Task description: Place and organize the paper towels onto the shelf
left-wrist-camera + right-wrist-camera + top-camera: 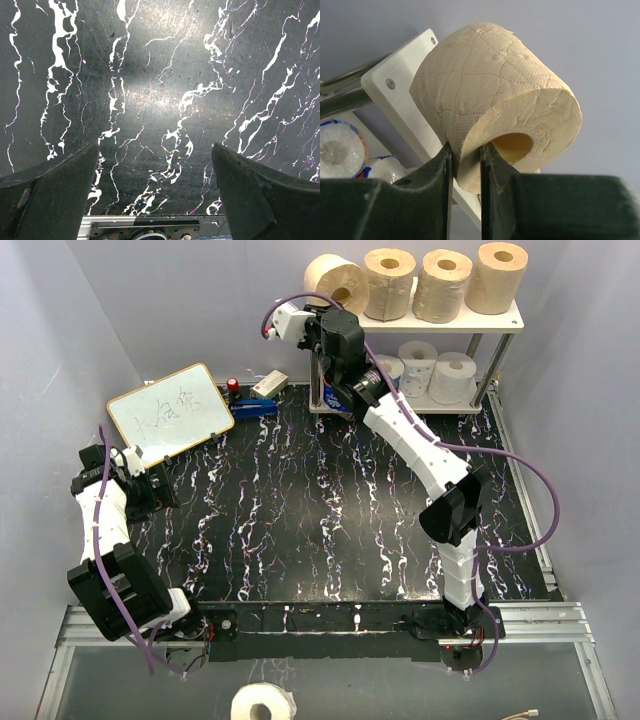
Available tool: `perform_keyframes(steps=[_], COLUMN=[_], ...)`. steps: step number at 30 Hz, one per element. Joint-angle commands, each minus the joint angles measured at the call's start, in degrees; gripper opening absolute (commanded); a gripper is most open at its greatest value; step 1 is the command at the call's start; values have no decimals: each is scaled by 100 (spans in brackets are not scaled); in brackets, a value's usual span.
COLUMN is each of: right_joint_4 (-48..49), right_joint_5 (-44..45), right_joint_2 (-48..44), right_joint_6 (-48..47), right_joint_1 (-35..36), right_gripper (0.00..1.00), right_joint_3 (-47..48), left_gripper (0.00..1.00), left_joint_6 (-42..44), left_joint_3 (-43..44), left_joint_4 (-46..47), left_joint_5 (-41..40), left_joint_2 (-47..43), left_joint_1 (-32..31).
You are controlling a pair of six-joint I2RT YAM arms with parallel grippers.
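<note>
Shelf point(500, 322) edge | right hand point(465, 150) pinches tan roll point(490, 85) | left hand point(155, 146) spread

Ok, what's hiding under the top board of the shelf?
Two white rolls stand on the lower board. Left of them, blue-and-white wrapped rolls peek out, but the right arm covers most of that side, so I can't count them.

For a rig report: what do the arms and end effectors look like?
Both the left arm and right arm have white and black boxy segments, each with a purple cable. The left end effector and right end effector have broad black fingers.
</note>
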Motion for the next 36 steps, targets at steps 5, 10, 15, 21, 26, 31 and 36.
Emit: perform_keyframes(steps=[5, 10, 15, 21, 26, 31, 36], right_joint_4=[839, 897, 1182, 1637, 1665, 1657, 1682], right_joint_5=[14, 54, 173, 203, 146, 151, 172], right_joint_2=[-284, -334, -374, -348, -252, -247, -277], right_joint_6=[-267, -300, -414, -496, -437, -420, -432], right_joint_1=[-215, -257, -260, -259, -264, -267, -277], right_gripper=[0, 0, 0, 3, 8, 9, 10], right_joint_3=[-208, -369, -518, -486, -377, -416, -451], left_gripper=[93, 93, 93, 93, 93, 93, 93], left_joint_6=[95, 101, 104, 99, 99, 108, 107], left_joint_3=[150, 152, 152, 152, 152, 152, 152], left_joint_4=[-152, -160, -161, -161, -156, -169, -169], left_joint_5=[176, 177, 177, 185, 184, 185, 186], left_joint_2=[-140, -148, -154, -143, -135, -120, -124], left_joint_1=[54, 49, 63, 60, 66, 69, 71])
